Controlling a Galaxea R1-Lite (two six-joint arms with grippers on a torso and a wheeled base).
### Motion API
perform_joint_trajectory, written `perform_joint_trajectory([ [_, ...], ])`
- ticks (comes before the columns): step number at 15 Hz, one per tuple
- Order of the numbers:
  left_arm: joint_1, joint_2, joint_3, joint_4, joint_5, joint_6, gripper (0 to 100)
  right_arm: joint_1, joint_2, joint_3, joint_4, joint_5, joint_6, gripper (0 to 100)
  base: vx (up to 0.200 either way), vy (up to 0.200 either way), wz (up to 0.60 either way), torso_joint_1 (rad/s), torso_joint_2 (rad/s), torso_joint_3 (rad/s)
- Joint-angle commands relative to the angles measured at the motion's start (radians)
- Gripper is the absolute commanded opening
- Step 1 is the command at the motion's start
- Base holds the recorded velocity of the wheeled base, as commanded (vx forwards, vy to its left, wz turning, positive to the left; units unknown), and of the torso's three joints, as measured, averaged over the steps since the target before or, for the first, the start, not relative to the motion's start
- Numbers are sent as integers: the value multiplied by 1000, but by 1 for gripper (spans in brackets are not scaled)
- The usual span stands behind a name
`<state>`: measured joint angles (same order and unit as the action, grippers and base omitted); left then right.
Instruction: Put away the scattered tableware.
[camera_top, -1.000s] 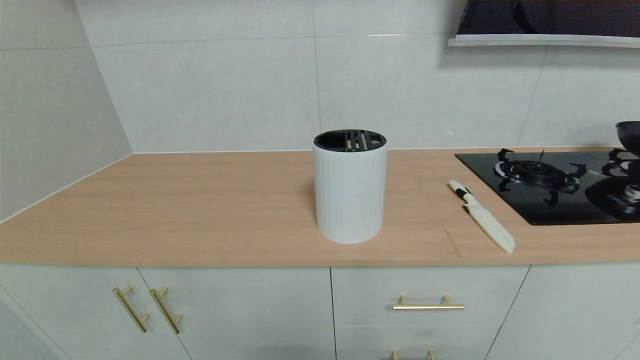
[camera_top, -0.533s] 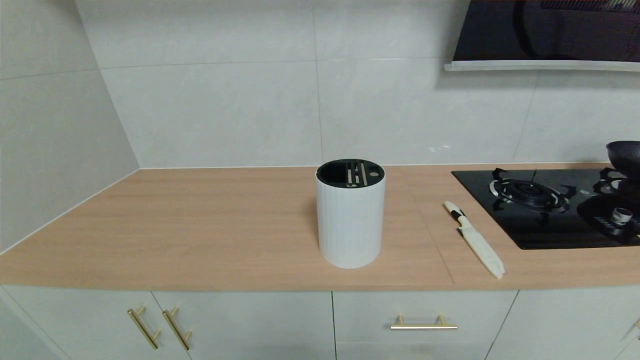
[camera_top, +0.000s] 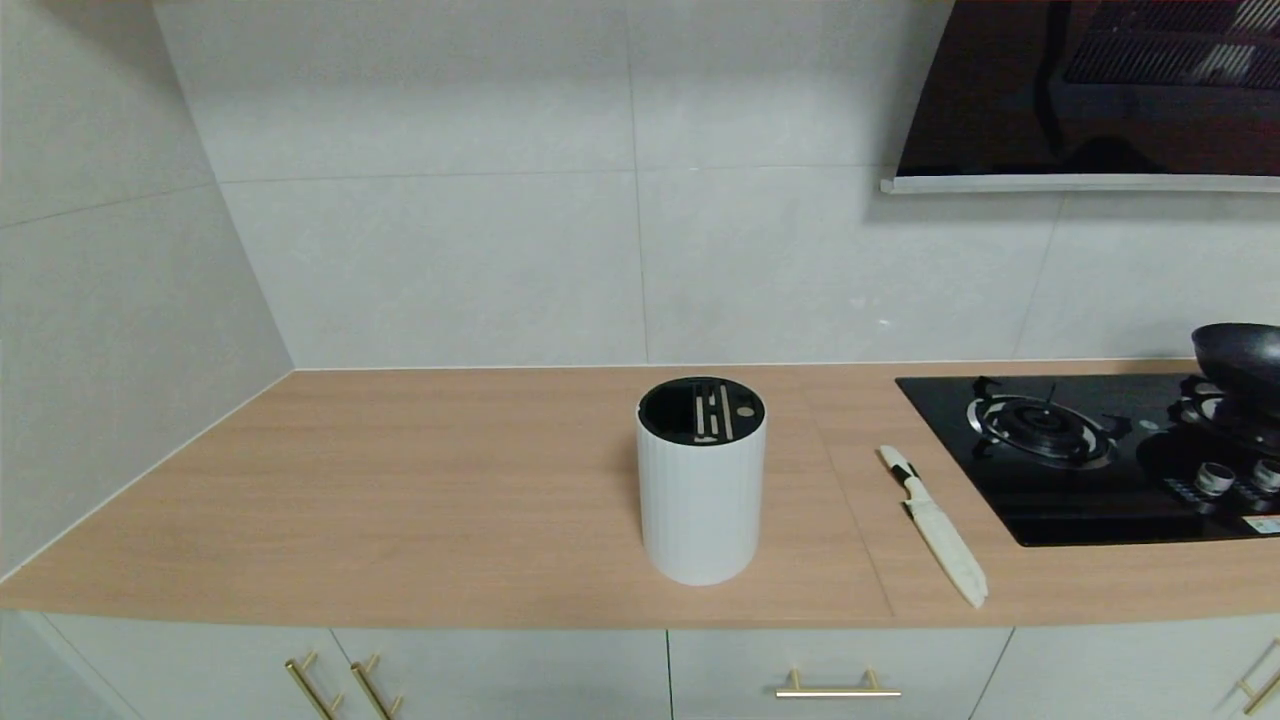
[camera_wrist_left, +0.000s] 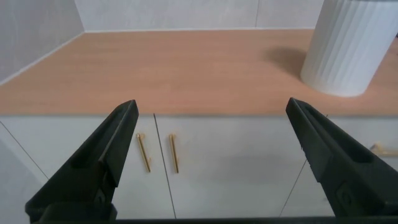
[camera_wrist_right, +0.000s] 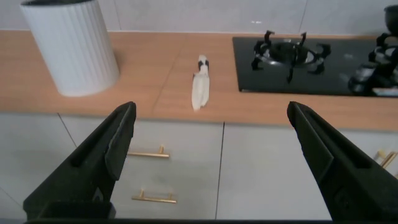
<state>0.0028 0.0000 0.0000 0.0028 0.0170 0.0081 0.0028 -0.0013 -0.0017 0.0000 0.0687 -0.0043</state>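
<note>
A white ribbed cylindrical holder (camera_top: 701, 488) with a black slotted top stands near the front of the wooden counter (camera_top: 420, 480). It also appears in the left wrist view (camera_wrist_left: 351, 46) and the right wrist view (camera_wrist_right: 71, 46). A white knife (camera_top: 934, 524) with a black band on its handle lies flat to the right of the holder, also seen as the knife (camera_wrist_right: 200, 89). My left gripper (camera_wrist_left: 211, 118) hangs open in front of the cabinet doors, below counter level. My right gripper (camera_wrist_right: 211, 121) is open too, low before the cabinets, nothing held.
A black gas hob (camera_top: 1090, 455) sits at the counter's right end with a dark pan (camera_top: 1240, 355) on it. A range hood (camera_top: 1090, 95) hangs above. Cabinet doors with gold handles (camera_top: 838, 688) run under the counter. Tiled walls close the back and left.
The whole head view has shifted: the camera has tilted up or risen, so counter, holder and knife sit lower in the picture. Holder and knife have not moved on the counter.
</note>
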Motion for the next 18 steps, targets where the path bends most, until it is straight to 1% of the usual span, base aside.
perform_joint_trajectory([
  [1,0,0,0,0,0,0,100,0,1,0,0,0,0,100,0,0,0,266,-530,-276],
  [7,0,0,0,0,0,0,100,0,1,0,0,0,1,100,0,0,0,187,-384,-205],
  [11,0,0,0,0,0,0,100,0,1,0,0,0,3,100,0,0,0,14,-21,-12],
  [12,0,2,0,0,1,-7,100,0,1,0,0,0,3,100,0,0,0,0,0,0],
  [15,0,0,0,0,0,-10,100,0,1,0,0,-1,3,100,0,0,0,0,0,0],
  [17,0,0,0,0,0,-10,100,0,1,2,2,-1,-8,100,0,0,0,0,0,0],
  [18,0,0,0,0,0,-10,100,0,1,0,0,-1,-42,100,0,0,0,0,0,0],
])
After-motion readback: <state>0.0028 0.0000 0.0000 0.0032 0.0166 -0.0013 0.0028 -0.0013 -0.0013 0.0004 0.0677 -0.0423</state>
